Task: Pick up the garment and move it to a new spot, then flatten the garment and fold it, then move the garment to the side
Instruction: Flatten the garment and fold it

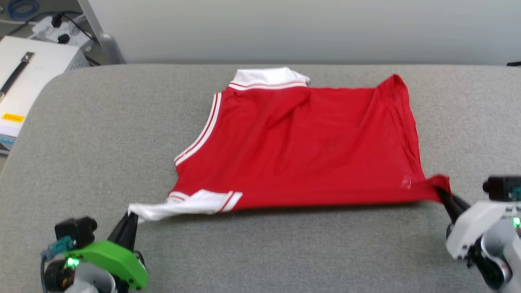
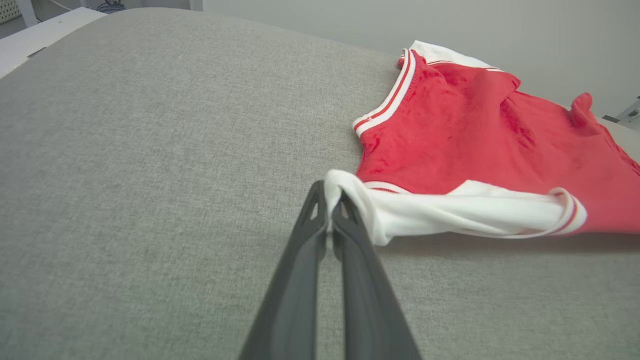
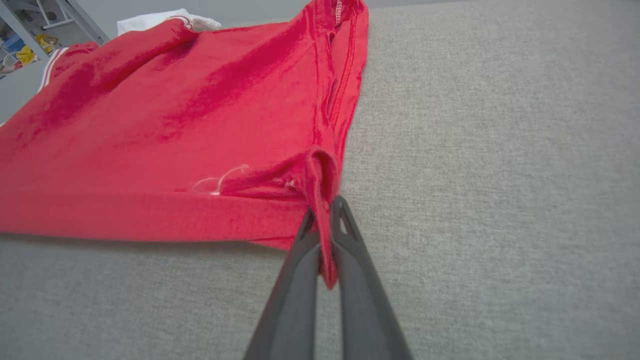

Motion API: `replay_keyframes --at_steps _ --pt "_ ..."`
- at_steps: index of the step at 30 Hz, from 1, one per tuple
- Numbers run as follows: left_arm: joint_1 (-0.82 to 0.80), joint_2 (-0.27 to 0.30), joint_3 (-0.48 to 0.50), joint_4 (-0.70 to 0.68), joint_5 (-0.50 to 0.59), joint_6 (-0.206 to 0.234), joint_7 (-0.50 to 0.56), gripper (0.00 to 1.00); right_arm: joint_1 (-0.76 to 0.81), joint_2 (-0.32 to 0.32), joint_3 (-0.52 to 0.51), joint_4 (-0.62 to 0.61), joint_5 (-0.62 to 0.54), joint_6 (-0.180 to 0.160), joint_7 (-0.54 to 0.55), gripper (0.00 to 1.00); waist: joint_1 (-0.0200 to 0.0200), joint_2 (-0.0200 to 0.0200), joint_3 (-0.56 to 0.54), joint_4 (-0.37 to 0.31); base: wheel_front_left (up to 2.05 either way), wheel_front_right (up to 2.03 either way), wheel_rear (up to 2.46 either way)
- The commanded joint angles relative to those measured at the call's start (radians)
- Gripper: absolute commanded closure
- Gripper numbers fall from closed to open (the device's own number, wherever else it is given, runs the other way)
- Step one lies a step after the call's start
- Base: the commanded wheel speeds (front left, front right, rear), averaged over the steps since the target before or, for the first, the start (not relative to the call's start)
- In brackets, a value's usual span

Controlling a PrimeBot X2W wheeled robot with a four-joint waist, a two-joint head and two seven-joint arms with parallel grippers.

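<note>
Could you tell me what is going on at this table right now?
The robot is handling a red jersey with white sleeves, spread on a grey padded table. Its left gripper is shut on the near white sleeve, and its right gripper is shut on the near red corner. The near edge is stretched between them, apparently slightly raised, while the rest lies mostly flat with some wrinkles.

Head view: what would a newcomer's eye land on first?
The red garment stands out, spread over the middle of the grey padded table with its near edge pulled taut. At that edge's left end the left gripper is shut on the white sleeve. At the right end the right gripper is shut on the red hem corner.
</note>
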Motion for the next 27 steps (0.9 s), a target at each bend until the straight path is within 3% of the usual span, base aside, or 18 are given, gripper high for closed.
replay_keyframes --at_steps 1,7,14,21,27 --pt "0.055 0.041 0.026 -0.027 -0.016 0.042 0.01 1.0 0.064 -0.03 -0.041 -0.02 -0.017 -0.011 0.009 1.0 0.0001 0.0 -0.043 0.003 0.0 0.0 0.0" --pt "0.223 0.077 0.04 -0.203 -0.054 0.134 0.071 1.0 0.28 0.009 -0.176 -0.177 -0.074 -0.011 0.086 1.0 0.0001 0.0 -0.071 0.007 0.0 0.0 0.0" --pt "0.342 0.13 0.05 -0.374 -0.078 0.202 0.139 1.0 0.457 0.086 -0.318 -0.394 -0.167 -0.011 0.226 1.0 0.0001 0.0 -0.071 0.004 0.0 0.0 0.0" --pt "0.244 0.144 0.045 -0.454 -0.046 0.203 0.16 1.0 0.444 0.133 -0.377 -0.564 -0.243 -0.011 0.338 1.0 0.0001 0.0 -0.023 0.0 0.0 0.0 0.0" --pt "0.087 0.114 0.018 -0.414 -0.011 0.164 0.163 1.0 0.357 0.16 -0.391 -0.607 -0.29 -0.011 0.379 1.0 0.0001 0.0 0.032 -0.004 0.0 0.0 0.0"
